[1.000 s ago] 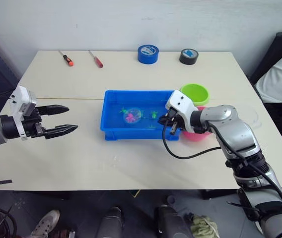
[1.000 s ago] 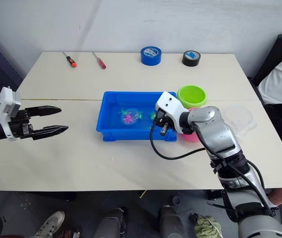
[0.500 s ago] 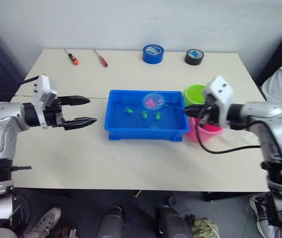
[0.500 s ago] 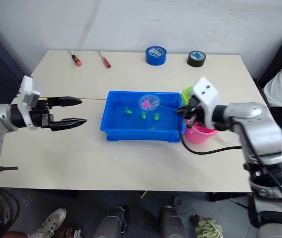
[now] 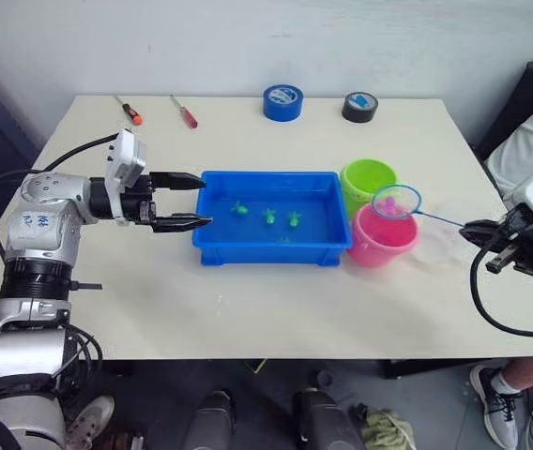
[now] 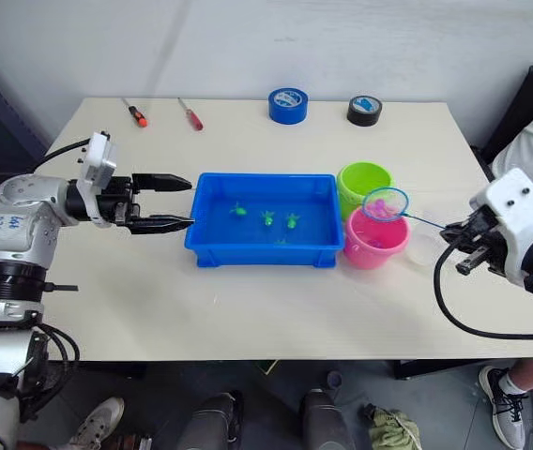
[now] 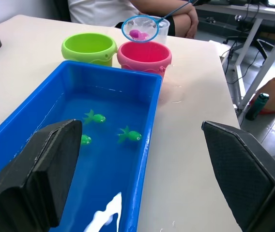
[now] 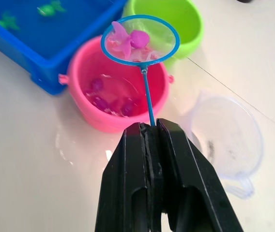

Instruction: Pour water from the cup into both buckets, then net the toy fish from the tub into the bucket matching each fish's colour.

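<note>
Three green fish (image 5: 268, 215) lie in the water of the blue tub (image 5: 212, 246) at the table (image 5: 248, 309) centre in the head views. The left gripper (image 5: 191, 200) hangs at the tub's left end, jaws open and empty. The left wrist view shows the green bucket (image 7: 89, 47) touching the pink bucket (image 7: 144, 54). In the right wrist view, the right gripper (image 8: 152, 133) jaws clamp the net (image 8: 140, 40) handle; the hoop, holding a pink fish (image 8: 128, 41), sits over the pink bucket. The clear cup (image 8: 227, 135) stands beside it.
</note>
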Action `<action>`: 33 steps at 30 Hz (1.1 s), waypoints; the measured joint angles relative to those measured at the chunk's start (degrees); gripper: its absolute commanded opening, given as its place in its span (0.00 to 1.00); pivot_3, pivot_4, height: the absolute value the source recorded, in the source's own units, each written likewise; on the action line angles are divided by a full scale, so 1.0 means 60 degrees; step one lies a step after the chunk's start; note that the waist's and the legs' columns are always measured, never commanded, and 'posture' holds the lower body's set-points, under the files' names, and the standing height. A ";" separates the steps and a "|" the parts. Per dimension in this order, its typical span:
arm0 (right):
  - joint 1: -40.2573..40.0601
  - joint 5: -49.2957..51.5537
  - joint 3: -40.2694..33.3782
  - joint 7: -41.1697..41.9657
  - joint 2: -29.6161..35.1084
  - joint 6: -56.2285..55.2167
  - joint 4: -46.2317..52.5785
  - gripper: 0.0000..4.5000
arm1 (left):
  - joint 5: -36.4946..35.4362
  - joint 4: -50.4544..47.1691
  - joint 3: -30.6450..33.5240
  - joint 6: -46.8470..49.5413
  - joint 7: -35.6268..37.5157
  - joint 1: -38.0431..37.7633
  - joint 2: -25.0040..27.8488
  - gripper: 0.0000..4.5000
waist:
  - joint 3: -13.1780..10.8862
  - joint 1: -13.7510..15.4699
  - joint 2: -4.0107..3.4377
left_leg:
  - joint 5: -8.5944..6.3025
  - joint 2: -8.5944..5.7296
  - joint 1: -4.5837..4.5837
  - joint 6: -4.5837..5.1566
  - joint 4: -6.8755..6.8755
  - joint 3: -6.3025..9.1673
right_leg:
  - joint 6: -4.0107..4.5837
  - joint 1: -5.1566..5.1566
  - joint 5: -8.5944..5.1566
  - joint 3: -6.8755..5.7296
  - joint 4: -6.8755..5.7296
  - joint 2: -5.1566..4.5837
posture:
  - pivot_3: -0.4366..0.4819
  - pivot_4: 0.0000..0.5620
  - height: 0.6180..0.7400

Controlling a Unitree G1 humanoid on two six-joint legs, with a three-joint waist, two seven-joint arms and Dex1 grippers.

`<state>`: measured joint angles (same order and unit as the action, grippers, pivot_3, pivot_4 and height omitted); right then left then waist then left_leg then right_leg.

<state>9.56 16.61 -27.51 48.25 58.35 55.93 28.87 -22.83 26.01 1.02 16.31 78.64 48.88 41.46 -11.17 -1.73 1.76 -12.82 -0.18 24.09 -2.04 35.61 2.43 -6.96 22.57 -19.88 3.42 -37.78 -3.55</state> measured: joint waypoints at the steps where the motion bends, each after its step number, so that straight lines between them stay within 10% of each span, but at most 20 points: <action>1: -0.0026 -0.0143 0.0024 -0.0150 0.0016 -0.0229 0.0004 0.00 | 0.0032 0.0069 -0.0011 -0.0051 0.0057 0.0057 -0.0029 0.96 | 0.0000 -0.0001 0.0000 | 0.0000 0.0004 0.0000 0.0000 0.0000 0.0001 | 0.0000 0.0000 0.0000 0.0000 0.0000 0.0000 | 0.48 0.27 0.95; 16: -0.3408 -0.4633 0.1051 -0.1625 0.0749 -0.6606 0.0005 0.00 | 0.0301 0.0407 0.0025 -0.0229 0.0317 0.0187 0.0146 0.96 | 0.0000 0.0020 0.0000 | 0.0002 -0.0005 -0.0001 -0.0003 0.0008 0.0004 | -0.0005 -0.0009 0.0000 -0.0004 -0.0003 0.0005 | 0.48 0.27 0.95; 33: -0.4220 -1.0067 0.0971 -0.5030 0.0686 -1.1202 -0.1110 0.00 | 0.0321 0.0414 0.0032 -0.0219 0.0261 0.0175 0.0183 0.96 | 0.0000 0.0020 0.0000 | 0.0007 -0.0011 -0.0003 -0.0013 0.0027 -0.0008 | -0.0004 -0.0016 0.0000 -0.0008 -0.0018 0.0008 | 0.48 0.27 0.95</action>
<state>-15.76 -43.79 -21.68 18.07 62.47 -11.28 22.21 -20.90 28.50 1.21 15.00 80.20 49.93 42.55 -11.17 -1.61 1.76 -12.77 -0.24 24.07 -2.12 35.78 2.38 -6.98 22.48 -19.88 3.37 -37.89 -3.51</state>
